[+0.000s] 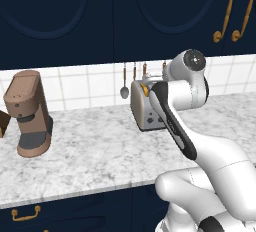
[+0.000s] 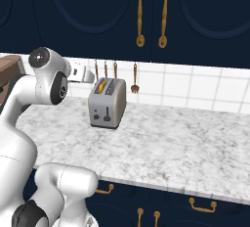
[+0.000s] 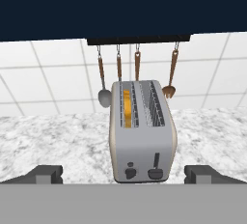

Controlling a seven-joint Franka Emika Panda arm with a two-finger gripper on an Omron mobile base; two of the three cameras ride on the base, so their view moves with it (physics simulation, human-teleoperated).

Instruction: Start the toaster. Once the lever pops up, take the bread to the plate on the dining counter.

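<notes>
Bread (image 3: 127,108) sits down in the left slot of the toaster (image 3: 142,136), golden-orange crust just showing between the slot wires; right slot looks empty. Judgement: slice is light, dry and crumbly, so when it comes time to lift, pinch lightly across its flat faces at the top edge, pulling straight up to clear the slot.

Lever (image 3: 156,172) is a small dark tab low on the toaster's near narrow face, right of the round knob (image 3: 130,172); a slot runs up above it, so it reads as already at the bottom of its travel, though I cannot be sure. Tab is stiff and small; press it from above with one fingertip rather than grip it.

Toaster is a light metal box, smooth-sided, likely to slide on marble if pushed sideways. It stands on the worktop (image 1: 90,151) toward the far side, close to the white tile wall, under hanging utensils (image 3: 136,66).

Gripper (image 3: 123,175) hovers in front of the near face, fingertips wide apart with nothing between them, one on either side of the toaster's base in the hand view.

Room: bare marble left, right and near of the toaster; coffee machine (image 1: 29,113) well off to the left. Cabinets overhead limit lift height; the near worktop edge is well clear.
</notes>
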